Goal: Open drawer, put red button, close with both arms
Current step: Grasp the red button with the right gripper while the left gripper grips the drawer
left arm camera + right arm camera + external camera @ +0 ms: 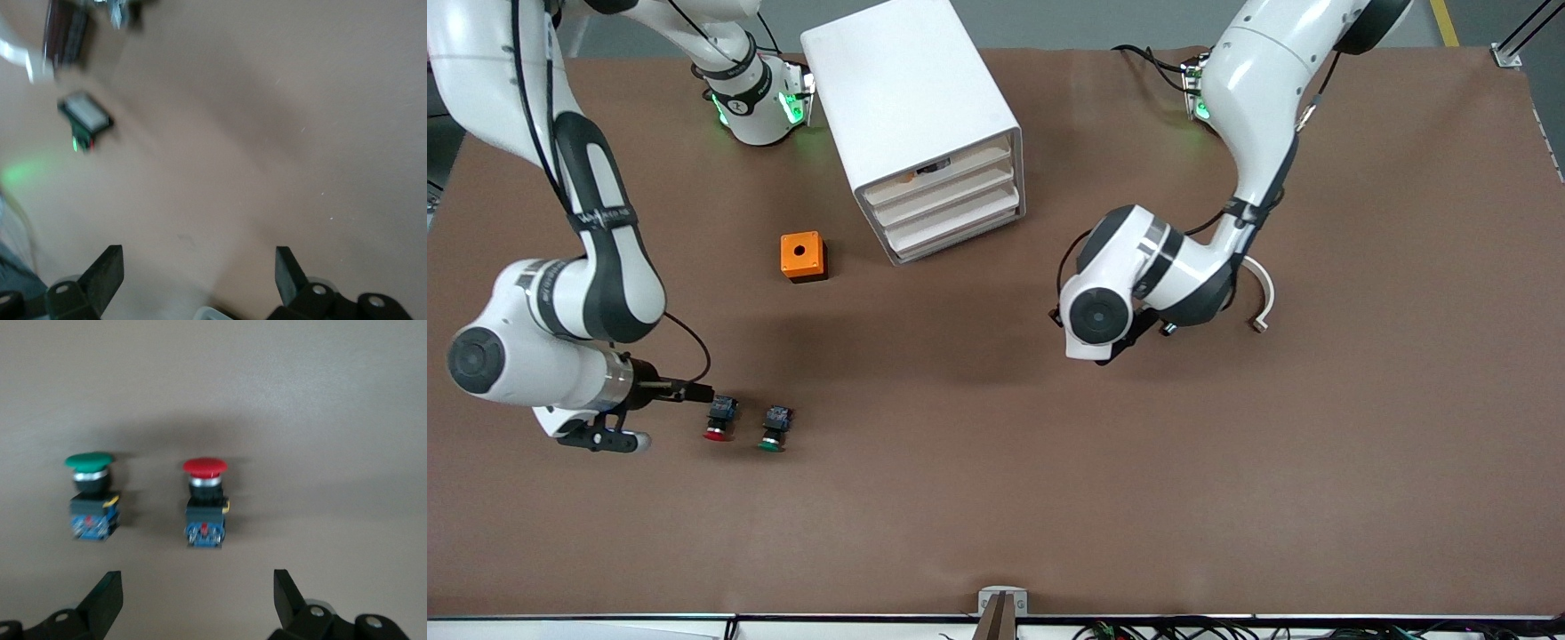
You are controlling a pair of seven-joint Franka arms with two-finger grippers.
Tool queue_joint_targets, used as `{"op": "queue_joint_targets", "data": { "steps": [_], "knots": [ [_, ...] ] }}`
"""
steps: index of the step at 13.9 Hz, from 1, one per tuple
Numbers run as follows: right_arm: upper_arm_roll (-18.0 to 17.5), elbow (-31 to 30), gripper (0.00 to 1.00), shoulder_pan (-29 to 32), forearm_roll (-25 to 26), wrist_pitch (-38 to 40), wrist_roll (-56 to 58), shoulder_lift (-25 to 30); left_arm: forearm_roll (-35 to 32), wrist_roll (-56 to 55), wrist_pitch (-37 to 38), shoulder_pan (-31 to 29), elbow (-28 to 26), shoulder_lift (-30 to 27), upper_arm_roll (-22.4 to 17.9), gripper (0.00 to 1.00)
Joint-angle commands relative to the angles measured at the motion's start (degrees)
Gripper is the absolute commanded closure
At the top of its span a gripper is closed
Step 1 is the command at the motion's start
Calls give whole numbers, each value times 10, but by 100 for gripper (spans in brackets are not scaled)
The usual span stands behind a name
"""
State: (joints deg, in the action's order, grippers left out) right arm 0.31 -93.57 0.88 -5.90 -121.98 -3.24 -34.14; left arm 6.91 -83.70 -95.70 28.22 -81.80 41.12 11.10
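Nothing is done yet: my right gripper [618,437] hangs open just beside the red button [719,418] lying on the bench [996,498], the drawer [947,203] is shut, and my left gripper [1138,333] waits open, well apart from it.

Table [996,498]: plain brown.
Cabinet [898,80]: white, cream drawer fronts.
Box [801,255]: orange, black hole on top.
Red button [205,501]: red cap, black collar, blue-and-black body.
Green button [92,495]: green cap, silver ring, black-and-blue body.
Arms: white, black joint bands, green lights at bases.
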Motion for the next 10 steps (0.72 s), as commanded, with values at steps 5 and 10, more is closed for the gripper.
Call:
{"op": "queue_joint_targets", "data": {
  "steps": [5, 10],
  "knots": [
    [0, 12, 1, 3, -42, -43, -9, -71, 192, -215, 12, 4, 13, 24, -3, 1],
    [0, 12, 46, 3, -42, -42, -6, -78, 342, -341, 22, 8, 10, 41, -3, 1]
  ]
}}
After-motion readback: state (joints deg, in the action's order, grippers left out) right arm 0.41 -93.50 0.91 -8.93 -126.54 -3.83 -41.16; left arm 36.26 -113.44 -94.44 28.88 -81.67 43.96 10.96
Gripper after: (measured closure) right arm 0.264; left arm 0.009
